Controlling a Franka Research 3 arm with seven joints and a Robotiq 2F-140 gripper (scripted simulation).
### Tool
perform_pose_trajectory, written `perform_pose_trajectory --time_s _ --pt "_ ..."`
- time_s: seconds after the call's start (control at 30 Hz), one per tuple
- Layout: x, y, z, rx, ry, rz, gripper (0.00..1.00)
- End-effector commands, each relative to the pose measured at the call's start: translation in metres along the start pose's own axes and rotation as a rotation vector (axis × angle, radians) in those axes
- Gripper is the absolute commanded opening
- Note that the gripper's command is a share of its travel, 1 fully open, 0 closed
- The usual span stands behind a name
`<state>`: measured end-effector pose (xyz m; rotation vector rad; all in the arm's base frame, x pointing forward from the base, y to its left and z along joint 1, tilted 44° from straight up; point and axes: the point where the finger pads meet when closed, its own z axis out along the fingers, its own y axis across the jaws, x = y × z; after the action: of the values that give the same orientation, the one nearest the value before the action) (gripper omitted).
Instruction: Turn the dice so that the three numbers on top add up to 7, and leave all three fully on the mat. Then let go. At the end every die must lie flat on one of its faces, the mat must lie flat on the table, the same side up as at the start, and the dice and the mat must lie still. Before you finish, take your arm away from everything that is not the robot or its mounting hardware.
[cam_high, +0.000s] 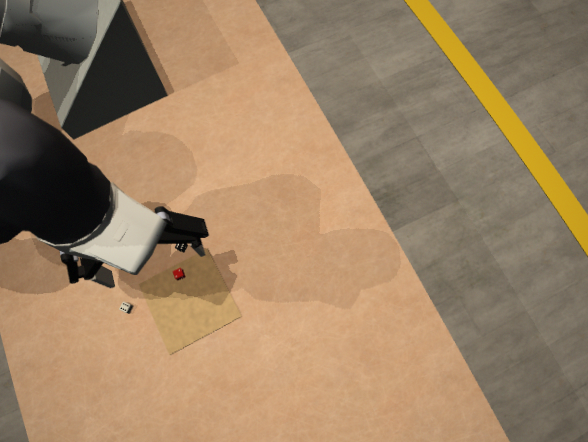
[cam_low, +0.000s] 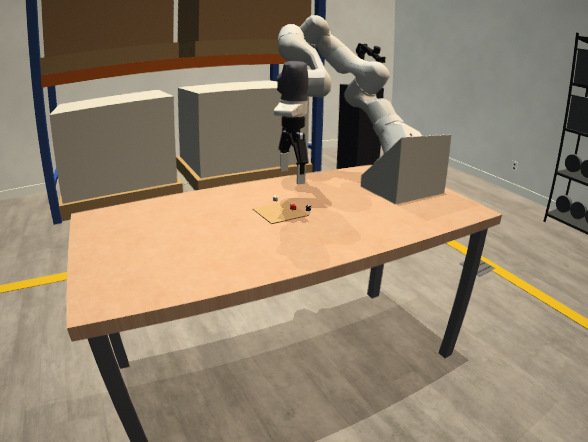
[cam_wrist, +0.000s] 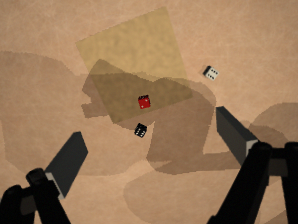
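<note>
The red die (cam_high: 178, 273) (cam_low: 293, 206) (cam_wrist: 144, 102) lies on the tan mat (cam_high: 195, 320) (cam_low: 272, 217) (cam_wrist: 125, 45) near its robot-side edge; its top seems to show two pips. The black die (cam_high: 181, 246) (cam_low: 308, 208) (cam_wrist: 141, 131) lies on the table just off that edge, with several white pips showing; its top number is hard to read. The white die (cam_high: 125, 307) (cam_low: 275, 198) (cam_wrist: 212, 73) lies off the mat on another side, its top seemingly a six. My gripper (cam_high: 155, 266) (cam_low: 292, 176) (cam_wrist: 148, 131) is wide open and empty, above the table and dice.
A grey wedge-shaped block (cam_high: 117, 85) (cam_low: 422, 170) stands on the table (cam_high: 310, 350) (cam_low: 165, 260) by the arm's base. The arm's shadow falls over part of the mat. Shelving and large boxes stand beyond the table.
</note>
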<state>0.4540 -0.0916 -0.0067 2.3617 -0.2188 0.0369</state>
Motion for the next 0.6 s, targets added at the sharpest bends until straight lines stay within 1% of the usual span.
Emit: perform_pose_trajectory --time_s 0.0,0.07,0.13,0.2,0.57 --pt "0.006 0.021 0.004 0.0 0.0 0.174 1.0" --pt "0.008 0.027 0.005 0.0 0.0 0.222 1.0" --pt "0.008 0.027 0.005 0.0 0.0 0.222 1.0" --pt "0.01 0.038 0.007 0.0 0.0 0.301 1.0" --pt "0.014 0.066 0.013 0.0 -0.001 0.511 1.0"
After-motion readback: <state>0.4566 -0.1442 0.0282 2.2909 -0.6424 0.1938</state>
